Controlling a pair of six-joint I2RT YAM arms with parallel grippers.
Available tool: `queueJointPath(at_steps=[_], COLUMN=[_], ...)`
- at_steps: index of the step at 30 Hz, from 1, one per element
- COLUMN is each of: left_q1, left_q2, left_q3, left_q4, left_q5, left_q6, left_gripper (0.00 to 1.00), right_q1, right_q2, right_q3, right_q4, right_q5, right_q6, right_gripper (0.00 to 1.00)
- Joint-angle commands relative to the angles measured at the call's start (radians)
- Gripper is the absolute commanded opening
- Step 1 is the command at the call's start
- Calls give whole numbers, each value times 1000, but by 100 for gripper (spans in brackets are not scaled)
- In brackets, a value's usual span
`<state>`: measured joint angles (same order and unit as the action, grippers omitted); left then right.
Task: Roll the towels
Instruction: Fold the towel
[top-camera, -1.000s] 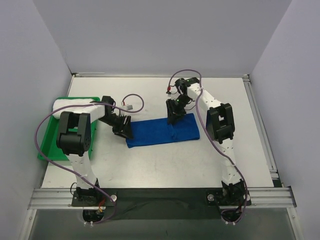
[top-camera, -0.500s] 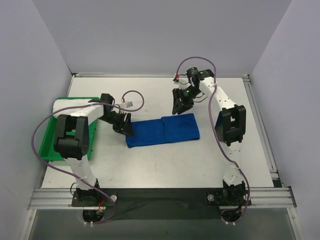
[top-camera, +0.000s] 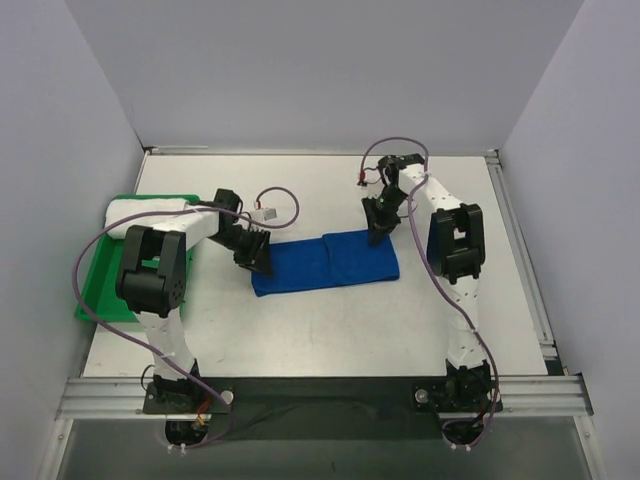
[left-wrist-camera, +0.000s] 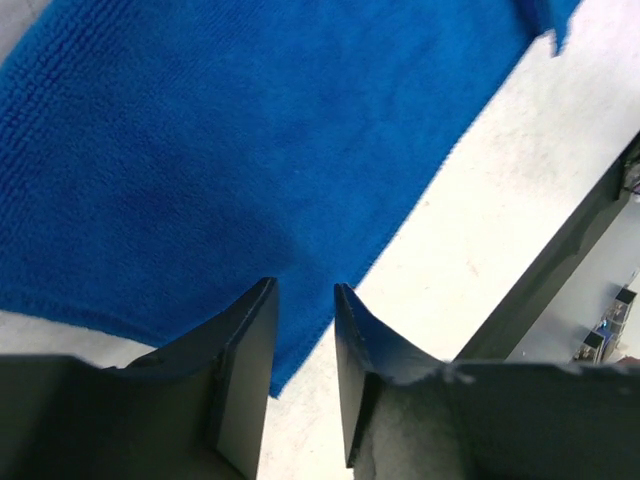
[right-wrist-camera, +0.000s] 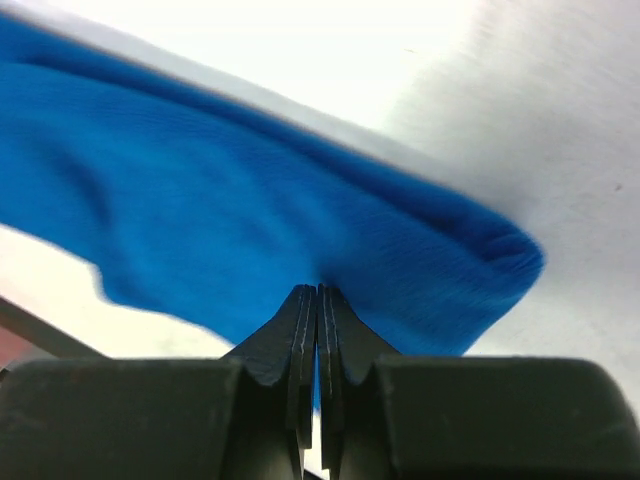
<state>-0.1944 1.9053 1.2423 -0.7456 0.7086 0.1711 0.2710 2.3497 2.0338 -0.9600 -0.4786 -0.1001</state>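
A blue towel (top-camera: 325, 262) lies flat on the white table, folded into a long strip with a seam near its middle. My left gripper (top-camera: 258, 262) sits at the towel's left end. In the left wrist view its jaws (left-wrist-camera: 305, 290) stand a little apart over the towel's edge (left-wrist-camera: 200, 150), with nothing between them. My right gripper (top-camera: 378, 232) is at the towel's far edge, right of the middle. In the right wrist view it (right-wrist-camera: 318, 290) is shut on a pinch of the blue cloth (right-wrist-camera: 250, 200).
A green tray (top-camera: 95, 285) stands at the table's left edge with a rolled white towel (top-camera: 150, 207) at its far end. Walls close in the table on the left, back and right. A metal rail (top-camera: 320, 385) runs along the near edge.
My right gripper let go of the towel's middle, rose toward the back, then came down further right on the far edge and shut on it. My left gripper shifted slightly right.
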Motion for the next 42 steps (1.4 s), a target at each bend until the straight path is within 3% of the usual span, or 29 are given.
queueJointPath(at_steps=[1,7,11,12,16,19,23,29,35,42], left_q1=[-2,-2,7,13,19,15,-2,-37,-82,-80], left_q2=[70,196,352,374,376,267,160,150,219,378], left_q3=[37,158,464,593,755,680,511,359,370,519], left_q4=[19,11,-84,-101,-164,-163,-124,-51,5,12], left_q5=[-61,-133,-181,-175,-114,-74,-67,-45,-61,-109], left_q6=[7,47,87,94,87,82,65,4,-22,-27], left_gripper=[38,37,37,41,56,62,62,54,50,45], right_q1=[-53,-15,79,97,106,53,7,4,30,94], right_q2=[14,-76,-188,-213,-317,-371,-357,-284,-254,-227], right_q3=[-79,-323,-510,-558,-577,-540,-515,-556,-635,-670], right_q4=[-43,-28,-22,-22,-31,-22,10,38,50,78], right_q5=[54,-49,-237,-279,-400,-359,-220,-118,-141,-215], right_q6=[-47,-89,-96,-104,-92,-86,-61,-53,-67,-32], right_gripper=[0,0,1,2,12,16,17,17,13,10])
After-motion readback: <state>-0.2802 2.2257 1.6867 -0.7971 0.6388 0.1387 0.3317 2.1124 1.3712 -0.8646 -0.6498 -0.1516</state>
